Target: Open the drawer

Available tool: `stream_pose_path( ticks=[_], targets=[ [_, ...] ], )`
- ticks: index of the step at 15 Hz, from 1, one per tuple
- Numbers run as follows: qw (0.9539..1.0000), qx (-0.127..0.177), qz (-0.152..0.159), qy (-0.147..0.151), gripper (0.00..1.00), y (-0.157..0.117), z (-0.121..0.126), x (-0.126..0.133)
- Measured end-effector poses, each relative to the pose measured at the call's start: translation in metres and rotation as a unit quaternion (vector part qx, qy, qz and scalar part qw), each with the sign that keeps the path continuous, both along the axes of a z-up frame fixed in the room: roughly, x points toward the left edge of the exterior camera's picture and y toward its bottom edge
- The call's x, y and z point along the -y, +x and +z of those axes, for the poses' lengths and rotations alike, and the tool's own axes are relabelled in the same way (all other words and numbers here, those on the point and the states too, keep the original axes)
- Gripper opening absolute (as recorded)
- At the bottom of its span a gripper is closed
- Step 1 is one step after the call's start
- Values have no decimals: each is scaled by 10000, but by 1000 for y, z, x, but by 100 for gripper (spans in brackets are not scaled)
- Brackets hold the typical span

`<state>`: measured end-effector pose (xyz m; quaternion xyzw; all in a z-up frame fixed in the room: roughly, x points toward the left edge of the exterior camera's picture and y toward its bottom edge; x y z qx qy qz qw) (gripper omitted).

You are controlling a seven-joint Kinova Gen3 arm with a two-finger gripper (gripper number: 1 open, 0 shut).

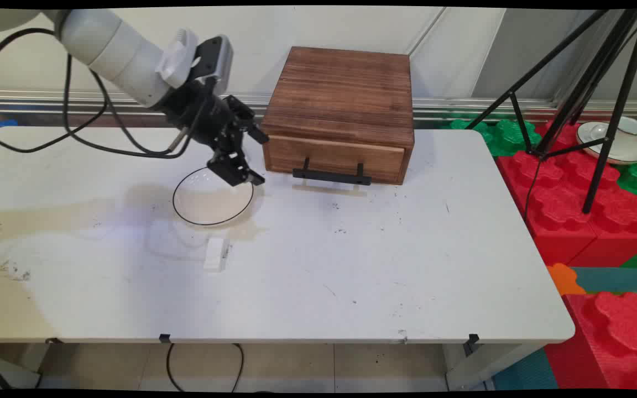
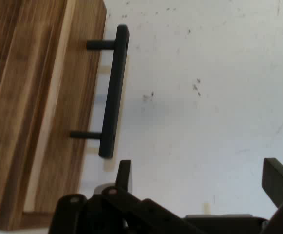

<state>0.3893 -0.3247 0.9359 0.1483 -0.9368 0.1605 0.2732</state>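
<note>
My black gripper (image 1: 252, 157) hangs open well above the far right rim of a white plate with a thin black rim (image 1: 208, 207). Nothing sits between its fingers. Right of it stands a dark wooden drawer box (image 1: 340, 113), drawer closed, with a black bar handle (image 1: 331, 175) on its front. In the hand view the gripper (image 2: 199, 178) is spread wide over bare tabletop, and the box (image 2: 29, 107) with its handle (image 2: 114, 92) lies to the left, just beyond the left fingertip (image 2: 124, 173). A small white block (image 1: 216, 253) lies on the table in front of the plate.
The white table (image 1: 351, 265) is scuffed and stained at the left. Off its right edge are red and green foam blocks (image 1: 567, 199), a black tripod (image 1: 606, 110), and a cup on a saucer (image 1: 617, 141). Black cables (image 1: 75, 132) hang from the arm.
</note>
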Motion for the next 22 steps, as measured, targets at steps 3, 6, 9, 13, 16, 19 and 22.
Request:
stream_pose_path(
  ticks=[3, 6, 9, 13, 16, 19, 22],
  targets=[
    [9998, 24, -141, -101, 100, -17, 2, 11],
    [9995, 71, -258, -171, 100, -36, 1, 23],
    [9992, 157, -326, -186, 100, -55, -6, 35],
    [9987, 305, -365, -172, 100, -76, -20, 52],
    [9982, 432, -380, -161, 100, -90, -30, 64],
    [9977, 529, -392, -147, 100, -98, -38, 72],
    [9969, 669, -389, -131, 100, -107, -48, 83]
  ],
)
